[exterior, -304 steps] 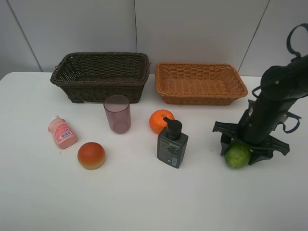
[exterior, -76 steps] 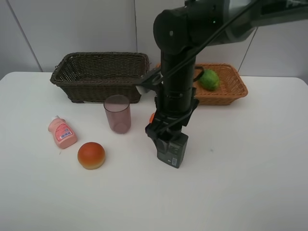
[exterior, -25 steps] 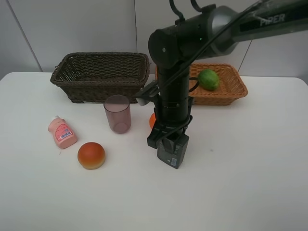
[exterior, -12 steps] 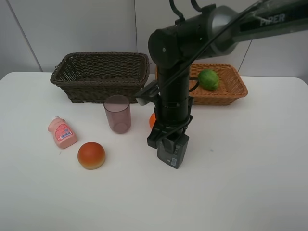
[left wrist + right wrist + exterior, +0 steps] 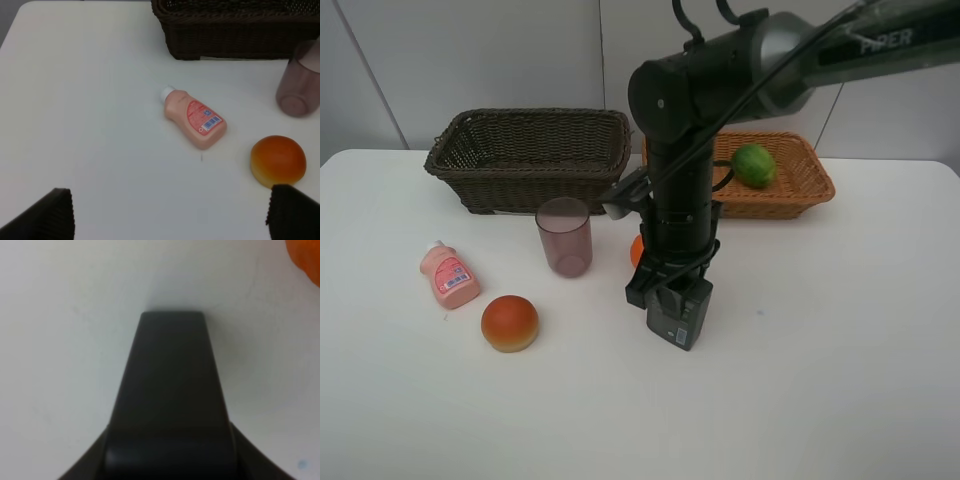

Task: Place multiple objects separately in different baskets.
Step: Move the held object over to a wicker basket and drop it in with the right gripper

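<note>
2 baskets [image 5: 530, 172] [image 5: 790, 206], 6 objects [image 5: 510, 322] [image 5: 449, 276] [image 5: 564, 236] [image 5: 678, 318] [image 5: 753, 165] [image 5: 636, 250]

Both baskets are rough woven wicker: the dark brown basket [image 5: 525, 185] at eleven o'clock, the orange-tan basket [image 5: 770, 205] at one. The purple cup [image 5: 564, 237] is translucent smooth plastic; the table [image 5: 840, 380] matt white.

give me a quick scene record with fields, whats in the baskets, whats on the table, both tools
tan basket: holds the green fruit
dark basket: no item visible inside
on table: cup, pink bottle, bun, orange mostly behind the arm, pump bottle
left tool: open, over bare table
right tool: shut, at the pump bottle's top, grip unclear
</note>
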Motion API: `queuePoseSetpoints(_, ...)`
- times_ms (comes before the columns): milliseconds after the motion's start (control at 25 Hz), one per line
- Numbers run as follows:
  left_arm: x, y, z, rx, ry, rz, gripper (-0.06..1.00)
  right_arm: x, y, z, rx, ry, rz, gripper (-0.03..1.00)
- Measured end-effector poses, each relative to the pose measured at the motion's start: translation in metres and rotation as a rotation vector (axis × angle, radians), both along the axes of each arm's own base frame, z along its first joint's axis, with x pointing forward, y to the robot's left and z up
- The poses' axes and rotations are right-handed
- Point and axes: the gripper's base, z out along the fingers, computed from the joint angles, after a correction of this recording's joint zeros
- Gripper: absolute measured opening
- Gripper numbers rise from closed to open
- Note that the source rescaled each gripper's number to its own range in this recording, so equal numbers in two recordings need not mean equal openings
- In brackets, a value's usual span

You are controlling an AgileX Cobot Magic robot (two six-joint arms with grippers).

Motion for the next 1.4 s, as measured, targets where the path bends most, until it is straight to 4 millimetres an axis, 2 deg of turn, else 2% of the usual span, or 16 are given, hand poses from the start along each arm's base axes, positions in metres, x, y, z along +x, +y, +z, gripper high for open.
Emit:
queuePoseSetpoints(320, 0.000, 0.000, 0.000, 0.000, 0.000, 0.000, 1.00, 0.000, 0.000, 0.002, 0.004, -0.004, 0.000, 0.00)
queuePoseSetpoints(440, 0.000, 0.000, 0.000, 0.000, 0.000, 0.000, 1.00, 0.000, 0.000, 0.009, 0.020, -0.019, 0.011, 0.00)
queuePoseSetpoints(800, 0.000, 0.000, 0.000, 0.000, 0.000, 0.000, 1.00, -0.008, -0.008, 0.063, 0.117, -0.124, 0.027, 0.00)
queuePoseSetpoints(960, 0.000, 0.000, 0.000, 0.000, 0.000, 0.000, 1.00, -0.011, -0.012, 0.079, 0.135, -0.162, 0.033, 0.00)
queuePoseSetpoints(1080, 0.000, 0.000, 0.000, 0.000, 0.000, 0.000, 1.00, -0.010, -0.014, 0.082, 0.126, -0.180, 0.041, 0.00)
queuePoseSetpoints(1200, 0.000, 0.000, 0.000, 0.000, 0.000, 0.000, 1.00, -0.006, -0.012, 0.091, 0.131, -0.212, 0.047, 0.00)
queuePoseSetpoints(1400, 0.000, 0.000, 0.000, 0.000, 0.000, 0.000, 1.00, 0.012, -0.001, 0.130, 0.195, -0.354, 0.058, 0.00)
